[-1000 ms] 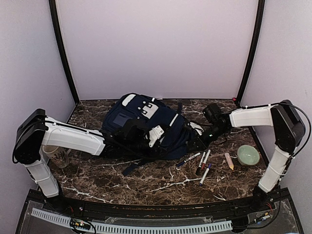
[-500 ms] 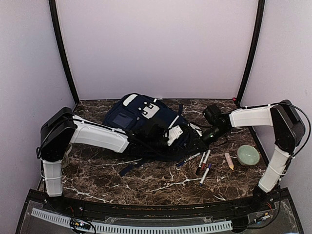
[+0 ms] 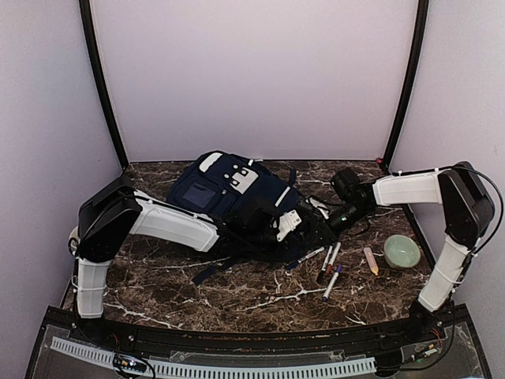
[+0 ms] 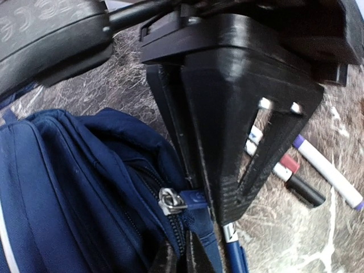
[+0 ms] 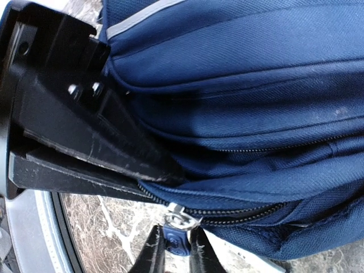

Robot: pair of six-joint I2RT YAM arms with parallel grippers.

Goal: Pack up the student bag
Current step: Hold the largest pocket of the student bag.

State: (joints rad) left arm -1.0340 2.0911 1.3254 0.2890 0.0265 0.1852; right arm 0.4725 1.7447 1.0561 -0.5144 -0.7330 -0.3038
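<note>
Since a second earlier, the left arm had swung in from the table's left edge. It carried the left gripper (image 3: 296,229) rightward along the backpack's near side until it sat just beside the right gripper (image 3: 327,220). The right arm had hardly shifted.

From above, the navy backpack (image 3: 229,188) lay flat toward the back of the dark marble table (image 3: 237,296), slightly left of centre, with its grey-white patch toward the rear wall. Both grippers met at its right-hand end. In front of that end lay several markers (image 3: 331,262). A pencil (image 3: 370,260) and a pale green bowl (image 3: 402,252) lay further right, all apart from the bag.

The left wrist view showed the left gripper's fingers (image 4: 196,256) clenched together at the bottom edge, against the blue fabric beside the zipper — whether any cloth was pinched between them could not be told. A metal zipper slider (image 4: 169,202) sat just above them. Its blue zipper tab (image 4: 196,199) ran under the black finger of the other arm. Markers lay on the marble beyond.

The right wrist view showed the right gripper's two fingertips (image 5: 153,250) grasping the zipper tab (image 5: 173,243) just below the slider, at the backpack's lower seam. The left gripper's black fingers pressed on the fabric from the left.
</note>
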